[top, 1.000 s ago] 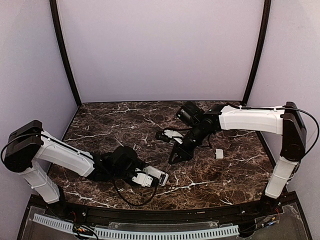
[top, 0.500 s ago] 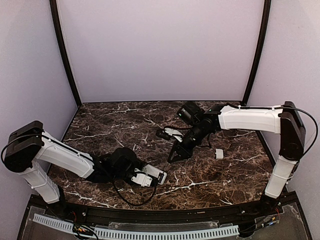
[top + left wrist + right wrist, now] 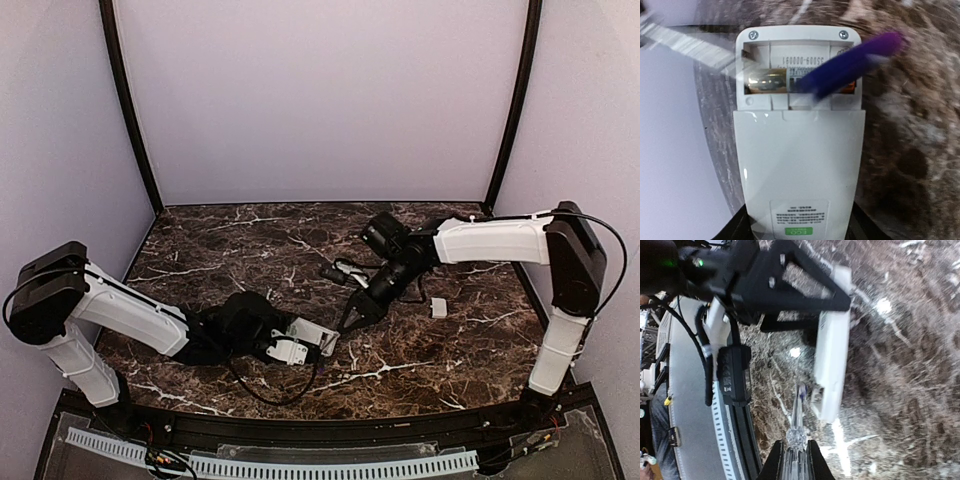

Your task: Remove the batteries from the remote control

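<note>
- Right tool (image 3: 796, 452): jaws drawn close together, clamped on a slim clear rod (image 3: 799, 412).
- Rod: it points away from the right tool towards the end of the remote control (image 3: 797, 165). In the left wrist view it comes in from the upper left, and a loose purple battery is in the air over the open battery bay (image 3: 800, 70).
- Left tool (image 3: 800, 231): set partway apart, gripping the remote control by its long edges at the end away from the bay. One dark finger shows on each side of the white body.
- Remote control: held back side up to the left wrist camera, label end nearest the left tool. In the top view it sits near the front middle of the table (image 3: 230, 250), between the two arms. Whether it rests on the table or is held clear of it cannot be told.
- Battery bay: uncovered, with two screws at its top corners and a printed number inside.
- Battery (image 3: 765, 80): one metallic cell lies across the full width of the bay. The right half is crossed by the loose purple battery; an orange patch beneath it is part of the cell.
- Small white squarish piece (image 3: 438, 308): lying on the table on the right, well apart from the remote control.
</note>
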Robot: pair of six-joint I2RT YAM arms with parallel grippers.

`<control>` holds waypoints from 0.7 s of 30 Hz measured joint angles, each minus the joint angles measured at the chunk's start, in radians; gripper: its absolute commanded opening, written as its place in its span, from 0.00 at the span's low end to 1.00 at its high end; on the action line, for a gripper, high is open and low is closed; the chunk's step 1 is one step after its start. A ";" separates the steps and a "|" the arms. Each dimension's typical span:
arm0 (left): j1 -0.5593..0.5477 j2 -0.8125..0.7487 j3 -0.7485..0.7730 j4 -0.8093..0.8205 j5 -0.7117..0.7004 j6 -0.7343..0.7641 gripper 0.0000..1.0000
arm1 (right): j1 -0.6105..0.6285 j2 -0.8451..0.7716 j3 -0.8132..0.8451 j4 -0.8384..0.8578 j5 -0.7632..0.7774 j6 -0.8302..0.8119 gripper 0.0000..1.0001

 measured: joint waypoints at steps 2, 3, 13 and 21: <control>0.004 0.000 0.008 0.073 -0.024 -0.016 0.00 | 0.017 0.030 -0.021 -0.008 -0.029 0.014 0.00; 0.007 0.000 0.015 0.105 -0.032 -0.021 0.01 | 0.023 0.047 -0.035 -0.015 -0.040 0.020 0.00; 0.010 -0.001 0.027 0.184 -0.053 -0.036 0.00 | 0.033 0.087 -0.069 -0.038 -0.061 0.066 0.00; 0.009 -0.001 0.027 0.182 -0.055 -0.041 0.00 | 0.013 0.039 -0.064 -0.038 -0.035 0.089 0.00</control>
